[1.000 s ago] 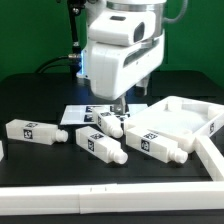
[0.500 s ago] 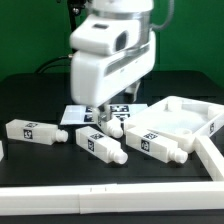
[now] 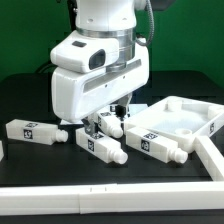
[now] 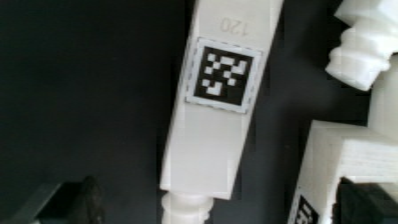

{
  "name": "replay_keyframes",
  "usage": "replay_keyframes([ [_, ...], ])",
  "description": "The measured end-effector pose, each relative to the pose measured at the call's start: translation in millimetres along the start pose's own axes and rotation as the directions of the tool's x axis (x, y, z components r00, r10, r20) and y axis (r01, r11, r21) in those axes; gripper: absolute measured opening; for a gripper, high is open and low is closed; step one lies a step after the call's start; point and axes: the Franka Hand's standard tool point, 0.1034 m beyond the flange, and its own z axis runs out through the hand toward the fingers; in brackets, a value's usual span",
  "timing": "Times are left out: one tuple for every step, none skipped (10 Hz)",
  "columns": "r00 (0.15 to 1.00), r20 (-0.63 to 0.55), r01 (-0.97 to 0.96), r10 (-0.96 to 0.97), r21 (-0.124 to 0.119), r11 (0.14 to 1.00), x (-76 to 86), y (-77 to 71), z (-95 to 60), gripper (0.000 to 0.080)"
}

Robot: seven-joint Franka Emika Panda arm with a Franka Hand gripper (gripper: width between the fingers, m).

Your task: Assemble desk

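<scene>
The hand (image 4: 187,207) stands wide open and holds nothing. In the wrist view its dark fingertips (image 4: 50,205) show on either side of a long leg (image 4: 217,130), with a strip of bare black bench between each tip and the leg, so nothing touches. That long leg lies flat with its black-and-white tag (image 4: 219,75) facing up, and its narrow pegged end sits between the fingertips. Beside it in the same view are the ribbed peg of another leg (image 4: 361,55) and the edge of a further white part (image 4: 352,165). In the exterior view the arm's bulky white housing (image 3: 95,80) hangs low over the middle of the bench (image 3: 25,95) and hides part of the fingers. Directly under it lies the middle leg (image 3: 108,124), partly covered, with the front leg (image 3: 100,147) just before it — I cannot tell which of these two the wrist camera sees. A third leg (image 3: 155,143) lies toward the exterior view's right, just beside the panel (image 3: 190,115), which rests flat with its raised rim up. The fourth leg (image 3: 30,131) lies well apart toward the exterior view's left.
</scene>
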Motion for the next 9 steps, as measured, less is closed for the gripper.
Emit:
replay_keyframes([
  [1.0,-0.003,-0.009,0.009,0.001,1.0,-1.6,1.9,3.6,0.065],
  [0.999,-0.006,-0.037,0.037,0.008,0.999,-4.7,5.5,13.8,0.065],
  [0.999,-0.007,-0.054,0.054,0.015,0.998,-3.9,6.1,25.4,0.065],
  [0.998,-0.011,-0.054,0.054,0.013,0.998,-3.5,7.7,35.8,0.065],
  [0.998,-0.011,-0.06,0.061,0.014,0.998,-3.3,8.1,43.7,0.065],
  [0.998,-0.012,-0.066,0.066,0.015,0.998,-0.9,7.8,49.5,0.065],
  [0.998,-0.012,-0.066,0.066,0.015,0.998,-1.3,7.4,51.3,0.065],
  [0.998,-0.012,-0.066,0.066,0.015,0.998,-1.1,7.6,51.0,0.0603],
  [0.998,-0.012,-0.066,0.066,0.015,0.998,-1.3,7.4,51.4,0.0603],
])
